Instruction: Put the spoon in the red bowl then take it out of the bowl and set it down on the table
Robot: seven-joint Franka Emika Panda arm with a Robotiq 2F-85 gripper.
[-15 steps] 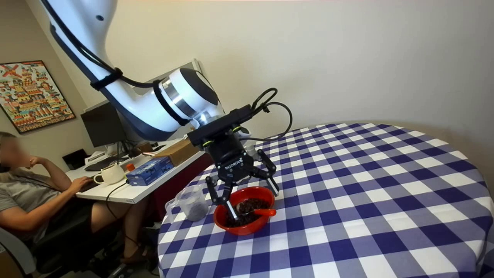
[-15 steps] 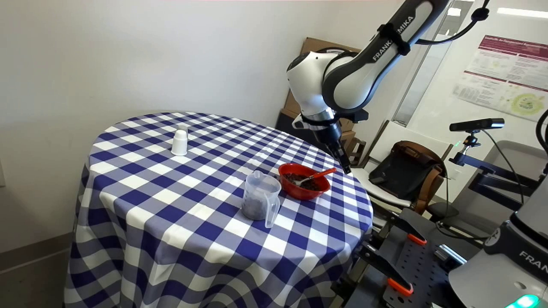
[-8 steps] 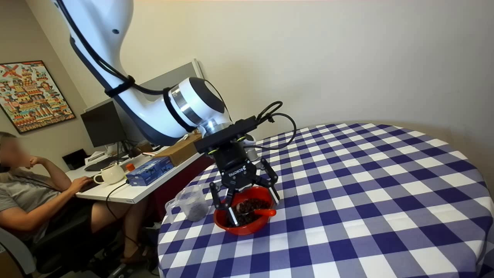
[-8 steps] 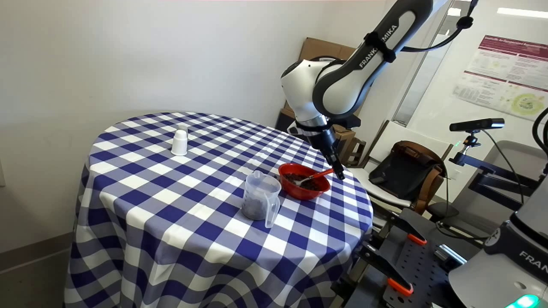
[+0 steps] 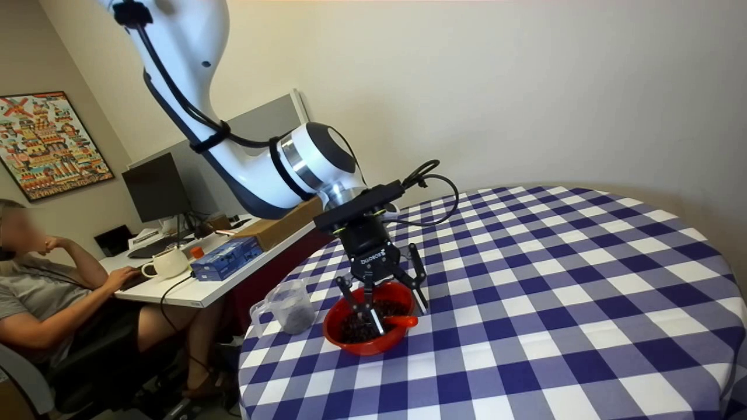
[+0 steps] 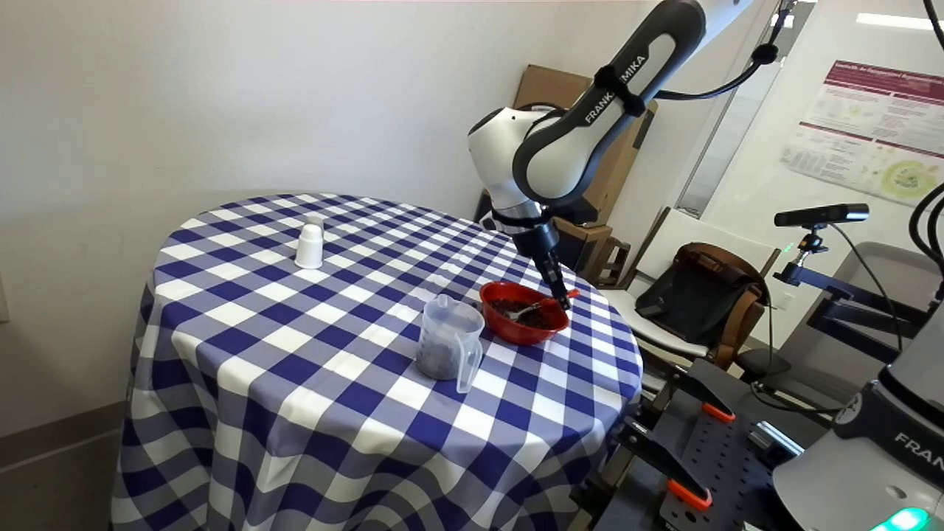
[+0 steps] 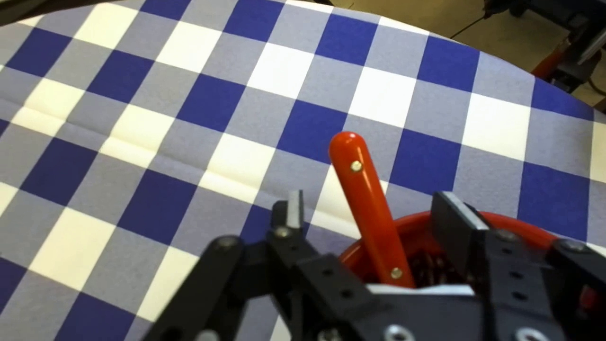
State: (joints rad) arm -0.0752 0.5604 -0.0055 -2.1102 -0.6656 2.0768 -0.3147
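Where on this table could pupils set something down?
The table has bare room between the jug and the white cup, and between cup and red bowl. Crowded: the bowl, with jug beside, spoon jutting out, gripper above.

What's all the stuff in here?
table: one, blue-and-white checks, by wall
bowl: one, red, on table
spoon: one, silver and red, in bowl
bits: many, dark, in bowl
jug: one, see-through, beside bowl
cups: can't count, white, on table
desk: one, white, near table
monitor: one, black, on desk
pot: one, white, on desk
boxes: several, blue and brown, some on desk
posters: two, colourful, hanging up
bag: one, black and brown, on chair
camera: one, black, on stand
clamps: two, black and orange, near table
person: one, in grey, at desk
robot arm: one, white and black, over table
gripper: one, black, open, either side of spoon handle
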